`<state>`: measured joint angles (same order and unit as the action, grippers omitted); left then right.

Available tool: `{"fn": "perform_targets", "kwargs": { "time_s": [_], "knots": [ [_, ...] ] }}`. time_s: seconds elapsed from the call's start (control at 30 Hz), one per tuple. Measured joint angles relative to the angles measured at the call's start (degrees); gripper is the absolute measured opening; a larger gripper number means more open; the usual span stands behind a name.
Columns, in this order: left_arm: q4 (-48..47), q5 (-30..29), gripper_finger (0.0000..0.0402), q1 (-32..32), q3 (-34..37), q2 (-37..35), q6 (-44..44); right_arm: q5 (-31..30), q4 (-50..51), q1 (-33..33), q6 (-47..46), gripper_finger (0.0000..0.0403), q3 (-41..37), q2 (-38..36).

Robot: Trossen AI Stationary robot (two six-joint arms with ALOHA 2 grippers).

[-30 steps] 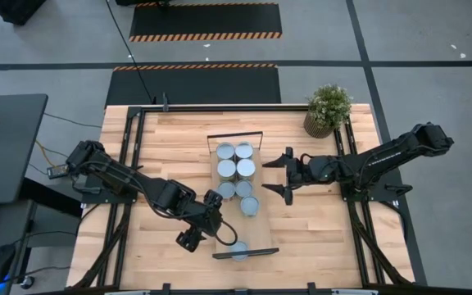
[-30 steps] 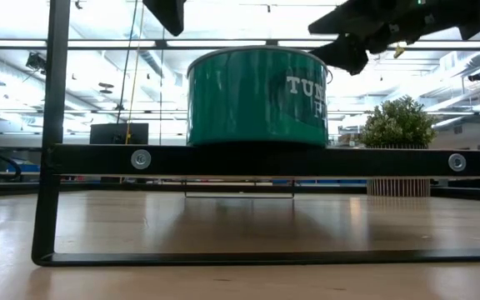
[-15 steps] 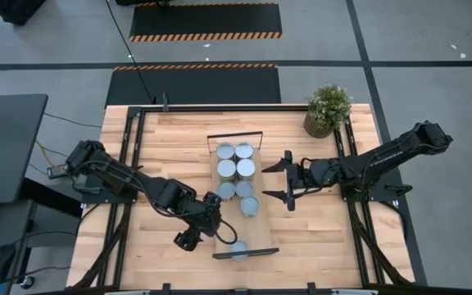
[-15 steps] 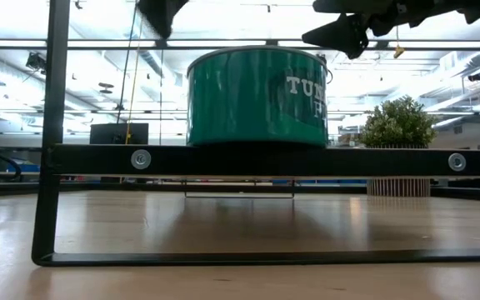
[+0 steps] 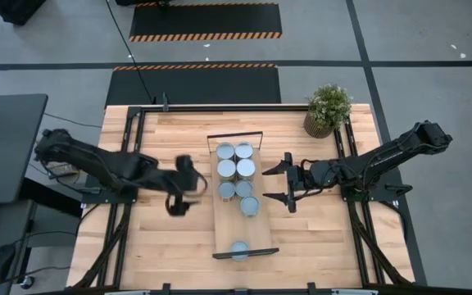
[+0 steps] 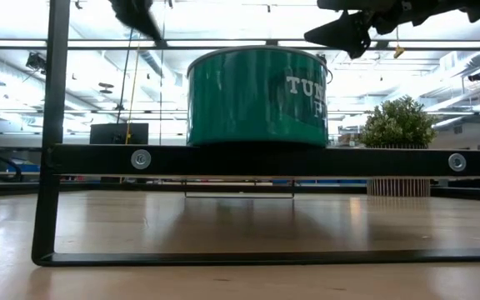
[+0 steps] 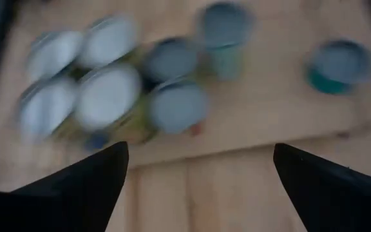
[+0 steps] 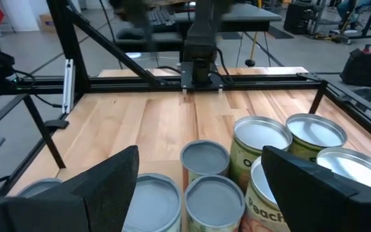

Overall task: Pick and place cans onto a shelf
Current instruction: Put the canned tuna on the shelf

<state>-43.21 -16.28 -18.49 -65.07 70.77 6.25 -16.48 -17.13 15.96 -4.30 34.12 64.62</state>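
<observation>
Right gripper (image 5: 288,181) hung just off the shelf's right edge, fingers spread wide and empty, aimed at the cluster of cans. Left gripper (image 5: 179,184) sat on the opposite side of the shelf (image 5: 229,223), blurred in the high view; its wrist view showed its fingers (image 7: 76,187) well apart with nothing between them.

Nearest the front edge: one can alone (image 5: 239,249) at the shelf's near end, green-sided with white lettering in the low view (image 6: 257,96), standing upright above the black frame bar (image 6: 282,160). Mid-shelf: a single can (image 5: 250,205), slightly apart from the rest and closest to the right gripper. Beyond it: the packed group (image 5: 236,168) in two rows, touching or nearly so, some with yellowish labels (image 8: 263,174). Farthest: potted plant (image 5: 328,107) at the table's back right corner, well clear.

Handling judgement: rigid metal cylinders, probably full and moderately heavy, smooth-sided so liable to slip under a weak squeeze. Not fragile. Best hold looked to be across the side wall at mid-height or just under the top rim. The mid-shelf can offered open flanks; the packed ones left little room for fingers, and a neighbour could get knocked.
</observation>
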Motion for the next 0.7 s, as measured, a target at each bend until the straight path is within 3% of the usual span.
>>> {"fn": "perform_targets", "kwargs": {
  "time_s": [0.1,0.23,0.5,0.7],
  "knots": [
    [-0.4,-3.9,0.0394,1.7,2.8,-3.9,9.2,-0.8,0.0,0.5,-0.1,0.0334,0.0,0.0],
    [0.4,-4.0,0.0394,3.3,4.0,-6.6,15.1,-2.0,1.2,0.8,-0.9,0.0334,1.0,0.0],
    [-4.4,-4.3,0.0394,3.2,4.0,-6.8,14.7,-3.8,5.9,2.5,-1.8,0.0334,3.9,0.0],
    [-6.2,-7.2,0.0394,1.5,4.9,-6.8,20.0,-5.4,8.0,5.4,-0.2,0.0334,4.6,0.0]
  ]
}}
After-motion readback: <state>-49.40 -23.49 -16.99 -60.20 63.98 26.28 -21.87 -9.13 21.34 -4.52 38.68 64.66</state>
